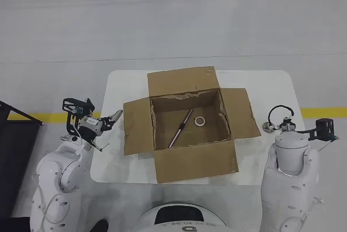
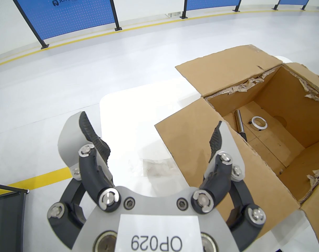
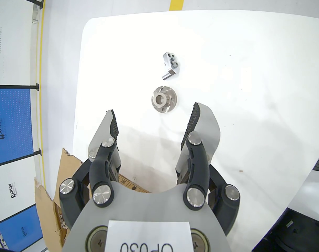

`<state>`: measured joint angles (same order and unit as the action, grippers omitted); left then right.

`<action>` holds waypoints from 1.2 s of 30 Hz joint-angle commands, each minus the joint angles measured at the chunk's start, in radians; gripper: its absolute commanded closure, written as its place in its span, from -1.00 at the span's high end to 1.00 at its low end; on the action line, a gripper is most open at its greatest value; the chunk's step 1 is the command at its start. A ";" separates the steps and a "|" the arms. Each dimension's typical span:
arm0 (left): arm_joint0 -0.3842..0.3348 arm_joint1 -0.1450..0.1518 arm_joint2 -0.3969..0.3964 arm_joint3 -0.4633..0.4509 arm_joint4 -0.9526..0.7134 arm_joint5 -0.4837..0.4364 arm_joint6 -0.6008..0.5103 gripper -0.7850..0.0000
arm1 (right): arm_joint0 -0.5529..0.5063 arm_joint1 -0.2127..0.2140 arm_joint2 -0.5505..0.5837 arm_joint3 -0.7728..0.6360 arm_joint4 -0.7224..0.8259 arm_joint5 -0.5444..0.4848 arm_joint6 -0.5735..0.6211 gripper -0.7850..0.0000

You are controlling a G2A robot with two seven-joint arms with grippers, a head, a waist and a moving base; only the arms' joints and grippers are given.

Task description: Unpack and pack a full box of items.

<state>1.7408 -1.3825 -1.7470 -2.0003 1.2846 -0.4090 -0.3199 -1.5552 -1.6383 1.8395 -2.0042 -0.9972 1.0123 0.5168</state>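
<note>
Hanging wide open with nothing between its pads, the left gripper [image 2: 151, 121] sits over the table's edge just outside the cardboard box [image 2: 191, 142], whose four flaps are folded outward. The right gripper [image 3: 153, 110] is likewise spread and empty, poised over the white table [image 3: 254, 79] near a round metal flange [image 3: 163, 99], with a small bracket [image 3: 171, 65] just beyond it. Inside the box a metal rod [image 1: 180, 129] lies slantwise on the floor, and a thin ring [image 1: 200, 121] rests flat just beside it, apart from it. The unpacking looks partly done. Reaching in is the likely trouble: the walls are deep and their torn upper edges ragged, so a finger could snag the cardboard and drag the box. The flat ring offers little to pinch and may slip away.
</note>
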 commanded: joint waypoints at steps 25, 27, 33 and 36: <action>0.000 0.000 0.000 0.000 0.000 0.000 0.000 1.00 | 0.411 -0.120 0.103 0.631 -0.363 0.000 -0.303 1.00; 0.000 0.000 0.000 0.000 0.000 0.000 0.000 1.00 | 0.402 -0.108 0.123 0.599 -0.405 -0.019 -0.211 1.00; 0.000 0.000 0.000 0.000 0.000 0.000 0.000 1.00 | 0.332 -0.074 0.190 0.489 -0.507 -0.189 0.032 1.00; 0.000 0.000 0.000 0.000 0.000 0.000 0.000 1.00 | 0.309 -0.059 0.215 0.464 -0.547 -0.290 0.135 1.00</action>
<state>1.7408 -1.3825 -1.7470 -2.0003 1.2846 -0.4090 -0.3199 -1.2411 -1.7022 2.0478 -1.5378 -1.5348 0.7610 0.6116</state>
